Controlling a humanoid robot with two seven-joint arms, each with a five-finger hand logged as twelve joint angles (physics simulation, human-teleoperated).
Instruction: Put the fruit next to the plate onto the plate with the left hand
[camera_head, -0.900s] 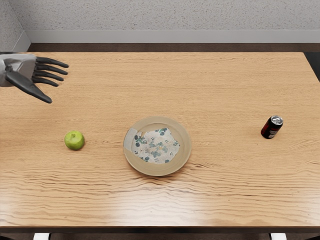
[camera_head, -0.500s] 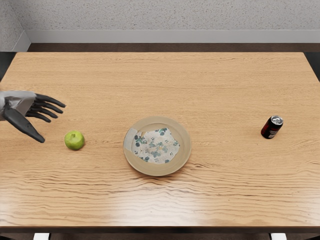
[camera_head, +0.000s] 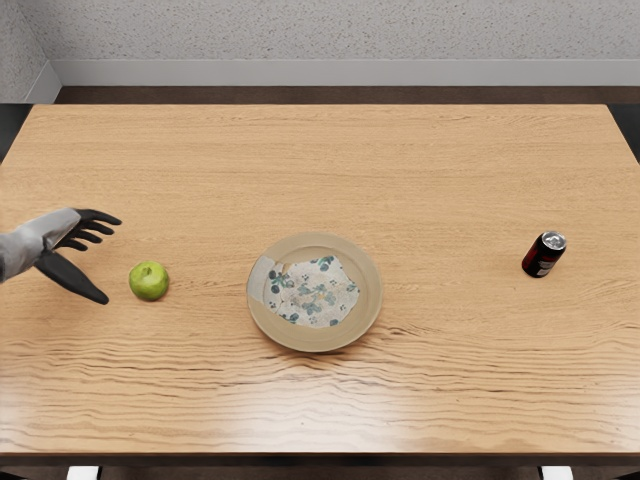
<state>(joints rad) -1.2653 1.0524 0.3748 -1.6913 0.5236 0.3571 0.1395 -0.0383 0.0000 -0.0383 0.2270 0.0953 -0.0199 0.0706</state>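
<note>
Rectangular light-wood table (camera_head: 400, 160) with wavy grain carrying three items. Small round green apple (camera_head: 149, 281) sitting on left part, stem dimple facing up. Round beige plate with blue-green floral centre (camera_head: 371, 296) lying near middle, right of apple, not touching. Dark red-and-black drink can (camera_head: 543, 254) standing upright at far right, well apart.

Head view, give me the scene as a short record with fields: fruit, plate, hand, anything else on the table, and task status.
fruit: green apple, upright on the table, left of the plate, apart from it
plate: patterned plate, near the table's middle, nothing on it
left hand: left hand, open with fingers spread, just left of the apple, not touching it
right hand: not in view
other: soda can, upright, far right
task status: apple not yet grasped, not on the plate
</note>
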